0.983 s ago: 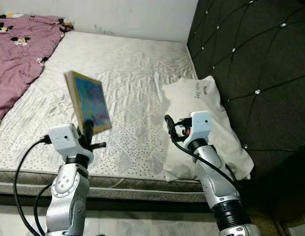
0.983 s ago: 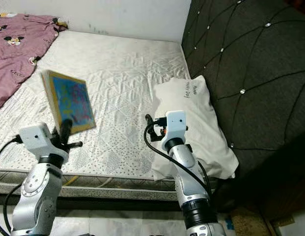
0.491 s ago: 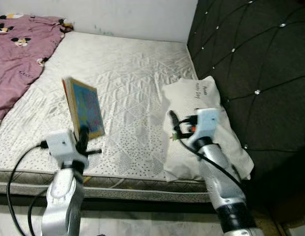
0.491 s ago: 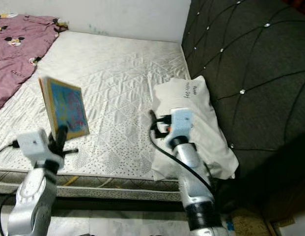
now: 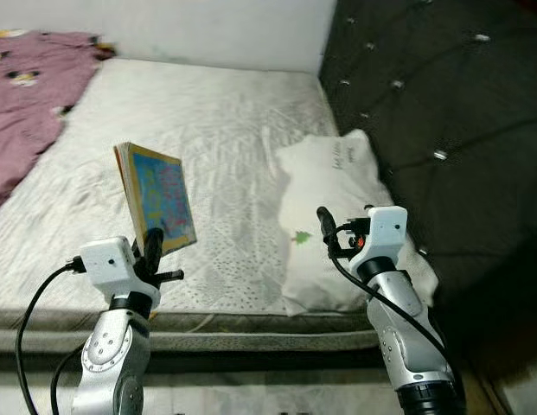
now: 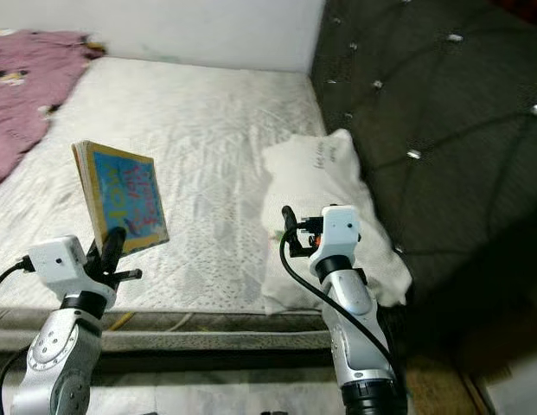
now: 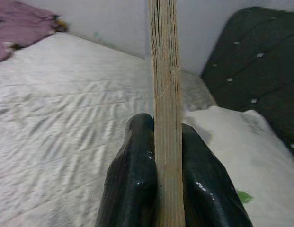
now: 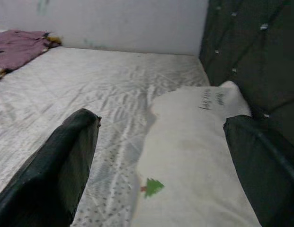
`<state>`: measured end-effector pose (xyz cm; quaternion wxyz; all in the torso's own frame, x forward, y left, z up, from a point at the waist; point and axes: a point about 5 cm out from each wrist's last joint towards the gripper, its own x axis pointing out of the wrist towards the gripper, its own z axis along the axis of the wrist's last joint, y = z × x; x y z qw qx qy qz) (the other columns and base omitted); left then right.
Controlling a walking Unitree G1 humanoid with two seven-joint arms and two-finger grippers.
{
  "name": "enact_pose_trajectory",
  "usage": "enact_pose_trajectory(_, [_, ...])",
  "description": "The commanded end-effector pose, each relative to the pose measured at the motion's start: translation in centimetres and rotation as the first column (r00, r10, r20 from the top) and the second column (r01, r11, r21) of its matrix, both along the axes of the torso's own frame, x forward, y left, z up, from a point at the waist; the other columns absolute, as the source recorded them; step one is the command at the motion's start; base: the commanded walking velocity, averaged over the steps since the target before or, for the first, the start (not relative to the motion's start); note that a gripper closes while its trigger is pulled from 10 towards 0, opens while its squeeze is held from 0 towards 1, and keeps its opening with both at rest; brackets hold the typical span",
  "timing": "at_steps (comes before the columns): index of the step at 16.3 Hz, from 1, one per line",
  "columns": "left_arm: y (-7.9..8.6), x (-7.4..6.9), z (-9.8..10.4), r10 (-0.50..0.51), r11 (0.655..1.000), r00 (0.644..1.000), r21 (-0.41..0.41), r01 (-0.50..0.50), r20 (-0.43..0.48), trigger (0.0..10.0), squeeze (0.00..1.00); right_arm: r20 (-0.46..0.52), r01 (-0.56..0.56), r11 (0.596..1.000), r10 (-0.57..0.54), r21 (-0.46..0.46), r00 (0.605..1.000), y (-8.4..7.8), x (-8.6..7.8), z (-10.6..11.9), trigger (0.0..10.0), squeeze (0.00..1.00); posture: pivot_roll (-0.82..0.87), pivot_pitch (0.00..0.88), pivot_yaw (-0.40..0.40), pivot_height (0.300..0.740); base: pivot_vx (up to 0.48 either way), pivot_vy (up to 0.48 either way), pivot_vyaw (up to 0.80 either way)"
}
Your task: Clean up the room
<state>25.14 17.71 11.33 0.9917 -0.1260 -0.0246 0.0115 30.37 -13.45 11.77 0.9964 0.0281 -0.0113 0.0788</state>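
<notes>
L gripper [image 5: 152, 249] pinches the book [image 5: 156, 196] by its lower edge, both fingers [image 7: 132, 189] pressed flat on either cover; book stands upright, blue cover facing right, held above the near-left part of the mattress [image 5: 225, 130]. R gripper [image 8: 156, 156] is spread wide w/ nothing between the fingers, hovering over the near end of the white pillow [image 5: 337, 207], which lies at the right of the bed against the dark tufted headboard [image 5: 441, 104]. Pink blanket [image 5: 26, 95] sits far left.
</notes>
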Motion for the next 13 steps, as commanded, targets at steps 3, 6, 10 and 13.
enact_pose_trajectory(3, [-0.69,0.42,1.82,-0.043,0.999,0.996,0.001,0.043,0.078,10.0,0.0,0.021,0.007,1.0,-0.006,-0.003,1.0,-0.14,0.54,0.99,10.0,0.0,0.01,0.058,-0.067,0.74,0.306,0.0,-0.17])
enact_pose_trajectory(6, [-0.74,0.28,1.68,-0.041,0.999,0.996,-0.009,0.042,0.073,10.0,0.0,0.014,-0.002,1.0,0.002,-0.001,1.0,0.23,0.25,0.76,10.0,0.0,0.01,0.061,-0.068,0.74,0.311,0.0,0.0])
enact_pose_trajectory(10, [-0.95,0.43,1.72,-0.048,0.999,0.996,-0.015,0.049,0.072,10.0,0.0,0.01,0.002,1.0,-0.002,-0.008,1.0,-0.01,0.41,0.71,10.0,0.0,0.01,0.063,-0.067,0.74,0.296,0.0,0.0])
enact_pose_trajectory(13, [-1.12,0.42,1.63,-0.058,0.998,0.996,-0.021,0.06,0.069,10.0,0.0,0.008,0.008,1.0,-0.008,-0.014,1.0,-0.11,0.51,0.65,10.0,0.0,0.01,0.063,-0.067,0.74,0.277,0.0,0.0])
